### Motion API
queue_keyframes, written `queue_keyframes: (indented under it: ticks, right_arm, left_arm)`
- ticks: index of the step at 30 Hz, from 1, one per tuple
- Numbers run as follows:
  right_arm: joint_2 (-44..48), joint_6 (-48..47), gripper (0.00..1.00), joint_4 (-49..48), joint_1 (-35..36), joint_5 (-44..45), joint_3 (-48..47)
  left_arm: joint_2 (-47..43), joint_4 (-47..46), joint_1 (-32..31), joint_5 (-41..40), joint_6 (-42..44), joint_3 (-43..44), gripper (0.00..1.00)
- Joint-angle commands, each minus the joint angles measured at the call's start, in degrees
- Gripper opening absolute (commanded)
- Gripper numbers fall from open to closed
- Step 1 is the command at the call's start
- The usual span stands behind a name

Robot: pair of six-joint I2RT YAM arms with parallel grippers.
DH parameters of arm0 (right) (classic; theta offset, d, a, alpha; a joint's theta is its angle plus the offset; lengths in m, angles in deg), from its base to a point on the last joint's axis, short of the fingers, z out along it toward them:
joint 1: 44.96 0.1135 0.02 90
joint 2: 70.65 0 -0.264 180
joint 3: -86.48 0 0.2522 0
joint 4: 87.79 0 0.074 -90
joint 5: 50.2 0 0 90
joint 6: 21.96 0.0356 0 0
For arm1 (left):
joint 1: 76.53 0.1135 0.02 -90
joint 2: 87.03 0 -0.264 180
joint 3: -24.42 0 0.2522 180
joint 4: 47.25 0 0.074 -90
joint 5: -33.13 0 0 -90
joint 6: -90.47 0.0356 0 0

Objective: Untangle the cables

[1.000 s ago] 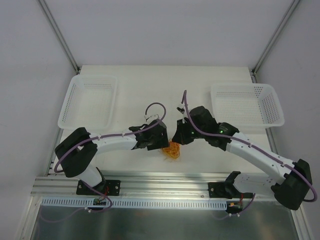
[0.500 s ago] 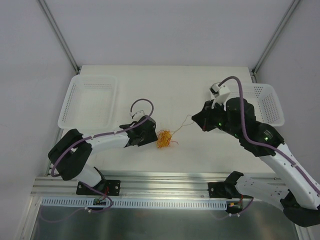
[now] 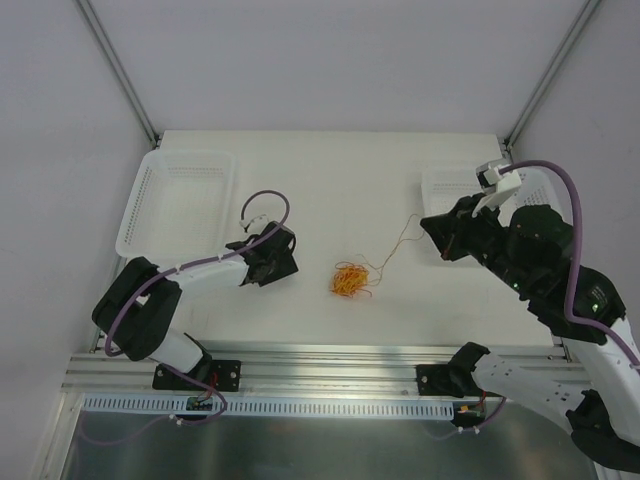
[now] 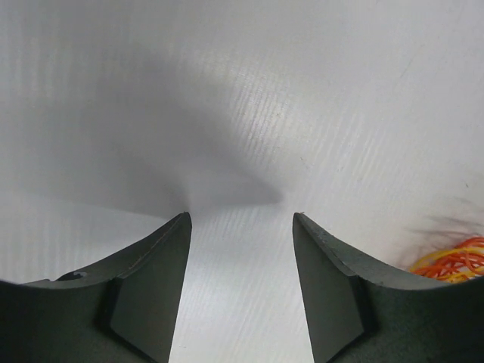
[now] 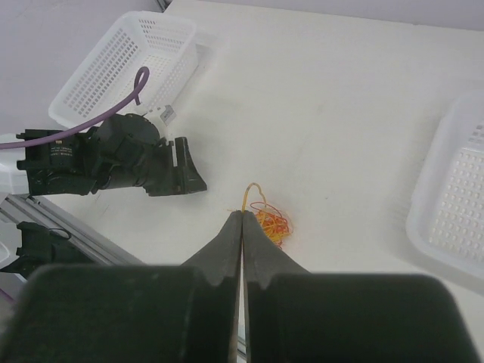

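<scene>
The cables (image 3: 350, 280) are a small orange and yellow tangle lying on the white table between the arms. One thin strand (image 3: 398, 242) runs from the tangle up and right to my right gripper (image 3: 428, 222). That gripper is shut on the strand and held above the table. In the right wrist view the shut gripper (image 5: 242, 215) pinches a pale yellow strand (image 5: 249, 189), with the tangle (image 5: 274, 221) just behind it. My left gripper (image 3: 292, 264) is open and empty, left of the tangle and apart from it. In the left wrist view the open gripper (image 4: 240, 219) frames bare table, with the tangle (image 4: 454, 262) at the lower right.
A white mesh basket (image 3: 175, 200) stands at the back left; it also shows in the right wrist view (image 5: 125, 64). A second white basket (image 3: 470, 195) at the back right is partly hidden by my right arm; its rim also shows in the right wrist view (image 5: 423, 212). The aluminium rail (image 3: 320, 368) runs along the near edge.
My right gripper has risen and swung right, drawing one strand out of the tangle. My left gripper has drawn back left, away from the tangle. The tangle has shifted slightly right.
</scene>
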Motion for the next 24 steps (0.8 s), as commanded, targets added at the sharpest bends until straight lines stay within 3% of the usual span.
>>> queue_keyframes:
  ticks: [1, 6, 9, 15, 19, 24]
  right_arm:
    - [0.8, -0.6, 0.01, -0.7, -0.3, 1.1, -1.8]
    - [-1.6, 1.1, 0.01, -1.3, -0.2, -2.7, 1.6]
    - [-2.1, 2.9, 0.01, -4.5, -0.3, -5.1, 4.5]
    - [-4.6, 3.8, 0.01, -6.0, -0.3, -8.6, 6.6]
    - [-5.2, 5.2, 0.01, -6.9, -0.3, -11.8, 7.8]
    - [-5.0, 7.7, 0.01, -7.9, -0.2, -13.7, 8.9]
  left_arm:
    - [-2.9, 2.5, 1.7, 0.1, 1.6, -0.3, 0.56]
    - [-7.5, -1.4, 0.9, 8.5, 12.4, 1.5, 0.74]
    - [-10.3, -5.5, -3.1, 11.3, 20.7, 2.0, 0.82]
    - [-12.3, -17.4, -14.3, 11.9, 37.5, -1.6, 0.9]
    - [-11.0, -31.0, -16.9, 17.6, 45.3, -6.1, 0.92]
    - [-4.3, -33.9, -18.5, 22.0, 52.7, -3.7, 0.94]
